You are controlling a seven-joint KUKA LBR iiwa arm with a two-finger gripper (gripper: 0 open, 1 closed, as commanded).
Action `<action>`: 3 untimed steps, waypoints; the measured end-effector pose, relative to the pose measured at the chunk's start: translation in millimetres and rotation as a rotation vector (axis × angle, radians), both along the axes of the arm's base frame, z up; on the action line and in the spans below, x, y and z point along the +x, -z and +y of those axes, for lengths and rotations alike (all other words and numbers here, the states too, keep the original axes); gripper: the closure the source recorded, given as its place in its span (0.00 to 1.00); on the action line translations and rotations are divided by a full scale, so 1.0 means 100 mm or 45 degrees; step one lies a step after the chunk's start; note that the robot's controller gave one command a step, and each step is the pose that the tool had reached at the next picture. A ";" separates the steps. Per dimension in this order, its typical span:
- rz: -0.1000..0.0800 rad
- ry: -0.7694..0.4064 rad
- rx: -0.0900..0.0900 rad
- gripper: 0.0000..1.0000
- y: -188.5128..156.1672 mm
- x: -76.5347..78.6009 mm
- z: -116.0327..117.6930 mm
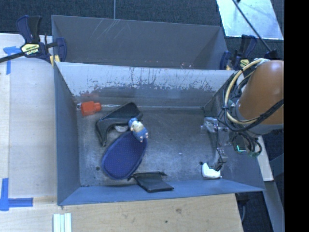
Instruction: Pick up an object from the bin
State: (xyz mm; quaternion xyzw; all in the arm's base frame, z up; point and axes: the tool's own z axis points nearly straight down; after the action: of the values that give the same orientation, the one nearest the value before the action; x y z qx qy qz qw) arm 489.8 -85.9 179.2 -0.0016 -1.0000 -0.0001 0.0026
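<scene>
Gripper [219, 159] sits just above a small white rounded plastic piece [210, 172], near-right bin corner. Open or closed: cannot tell. Approach step, probably; next needs enclosing it.

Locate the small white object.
The small white object lies in the near right corner of the bin in the camera view, just below the gripper and right of the flat black piece.

Orange cylindrical piece [90, 108] lies in the back-left corner of the bin [67, 129]. Black curved part [116, 120] just beside it. Small yellow-and-blue figure [137, 128] touches a dark blue oval pad [123, 156]. Flat black rectangle [153, 181] at the front wall.
</scene>
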 end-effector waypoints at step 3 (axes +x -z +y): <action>-0.012 -0.566 0.001 0.00 -0.01 0.20 1.12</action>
State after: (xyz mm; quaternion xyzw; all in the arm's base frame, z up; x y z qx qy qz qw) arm 509.7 26.1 180.3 0.2188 -0.9758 0.0000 -0.0020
